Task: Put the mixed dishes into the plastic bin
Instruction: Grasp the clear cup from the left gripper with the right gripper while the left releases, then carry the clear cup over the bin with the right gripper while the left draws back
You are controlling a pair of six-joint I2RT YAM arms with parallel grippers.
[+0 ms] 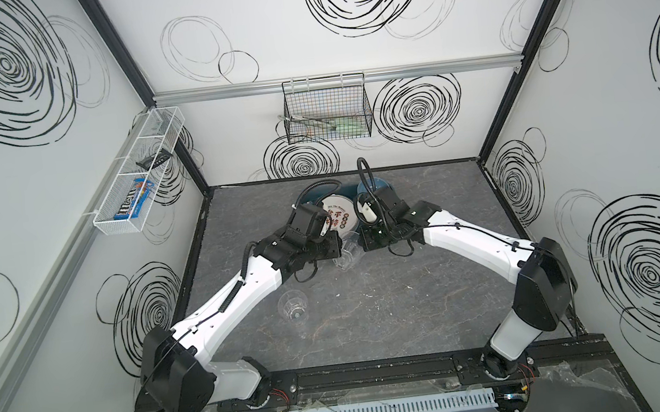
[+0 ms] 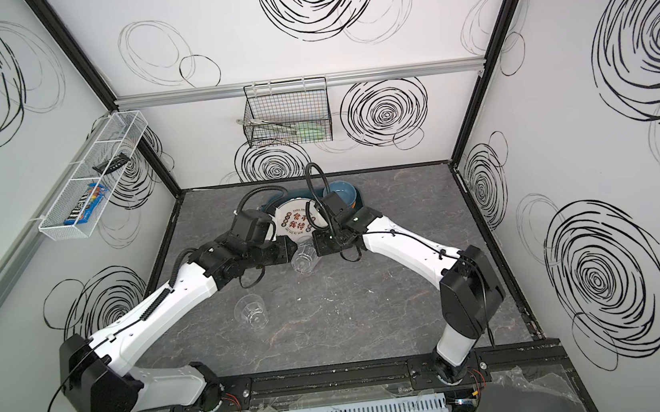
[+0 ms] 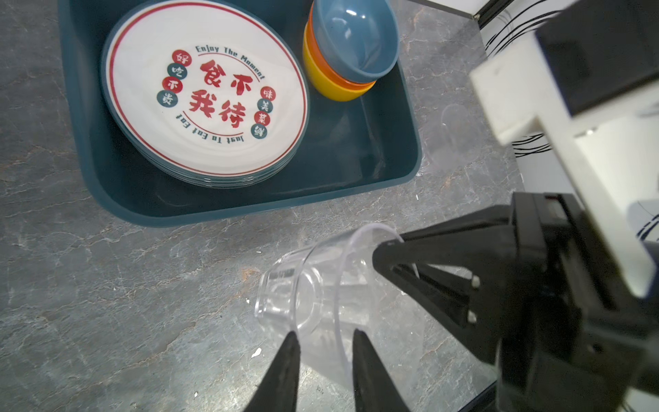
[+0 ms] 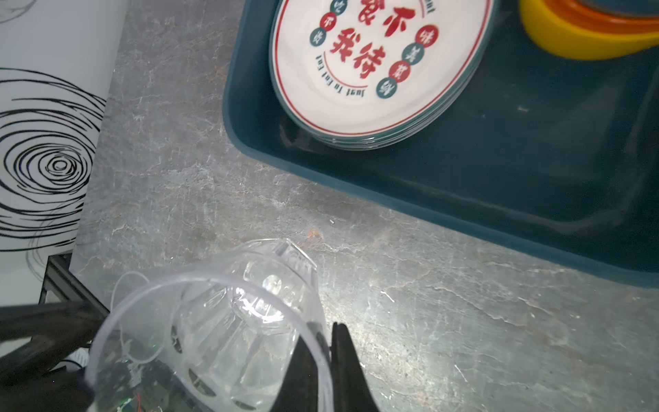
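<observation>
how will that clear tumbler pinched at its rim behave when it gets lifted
The clear tumbler looks thin-walled, so probably light. The right gripper pinches only one smooth rim wall, so it may pivot or slip. Tilted, with a round rim and tapered sides, it would likely roll in an arc if released.

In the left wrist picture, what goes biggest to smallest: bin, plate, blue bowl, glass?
1. bin
2. plate
3. glass or blue bowl: the glass looks bigger, but it is nearer the camera, so unsure.

Bright, even light, soft shadows; glints on the clear tumbler [image 4: 228, 321]; top views bend at edges.
</observation>
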